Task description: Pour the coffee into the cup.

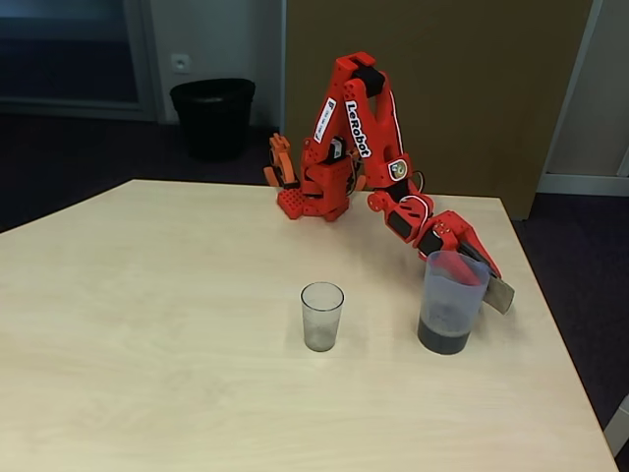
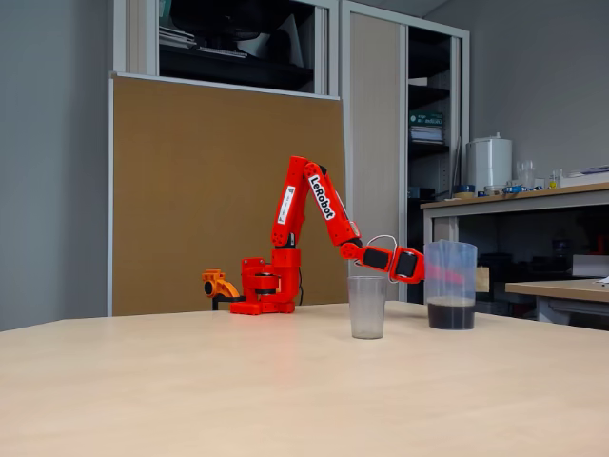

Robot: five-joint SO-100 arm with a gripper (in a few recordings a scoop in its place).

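Note:
The cup (image 1: 321,316) (image 2: 367,307), a small clear tumbler, stands upright near the middle of the table. To its right in both fixed views stands a larger translucent jug (image 1: 453,295) (image 2: 450,278) on the table. The coffee (image 1: 443,337) (image 2: 450,314) fills only the jug's bottom. My red gripper (image 1: 480,272) (image 2: 435,272) reaches down behind the jug, with a flat grey fingertip beside it. One finger shows red through the jug wall. The jug hides whether the jaws press its wall.
The arm's base (image 1: 314,197) sits at the table's far edge. A black bin (image 1: 212,116) stands on the floor behind the table. The table's right edge (image 1: 560,334) runs close to the jug. A brown board (image 2: 219,190) stands behind the arm.

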